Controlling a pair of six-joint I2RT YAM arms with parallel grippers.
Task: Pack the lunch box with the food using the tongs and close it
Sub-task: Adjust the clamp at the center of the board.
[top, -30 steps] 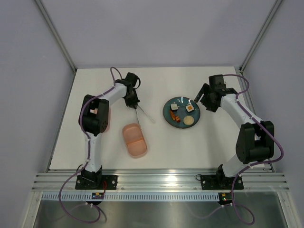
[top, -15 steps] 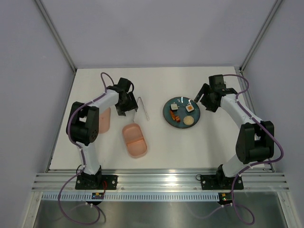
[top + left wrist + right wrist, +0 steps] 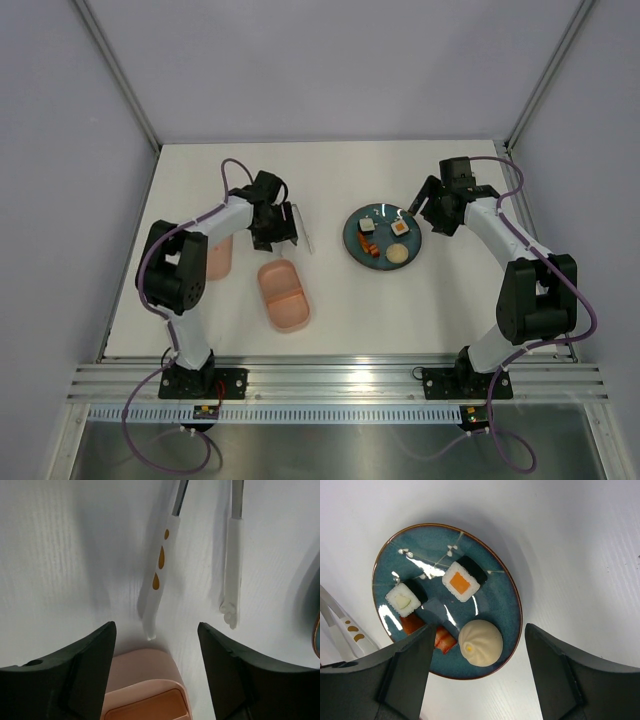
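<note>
The tongs (image 3: pixel 302 228) lie flat on the table, and their two white-tipped arms (image 3: pixel 159 577) spread apart in the left wrist view. My left gripper (image 3: pixel 283 234) hovers just beside them, open (image 3: pixel 155 642) and empty, by the far end of the pink lunch box (image 3: pixel 145 690). The lunch box (image 3: pixel 283 295) stands open, both compartments bare. Its lid (image 3: pixel 218 255) lies to the left, partly under my left arm. The food (image 3: pixel 461 581) sits on the teal plate (image 3: pixel 382 237): two sushi rolls, a beige bun (image 3: pixel 480 642) and red sausage bits (image 3: pixel 440 636). My right gripper (image 3: pixel 479 630) hangs open above the plate (image 3: pixel 420 206).
The teal plate's rim (image 3: pixel 512 587) lies right of the tongs, whose tips (image 3: pixel 345 627) show at the left edge of the right wrist view. White walls and metal posts bound the table at the back and the sides.
My left gripper opened and let go of the tongs, which now lie on the table. It moved a little toward me, ending beside them. The right arm has not moved.
</note>
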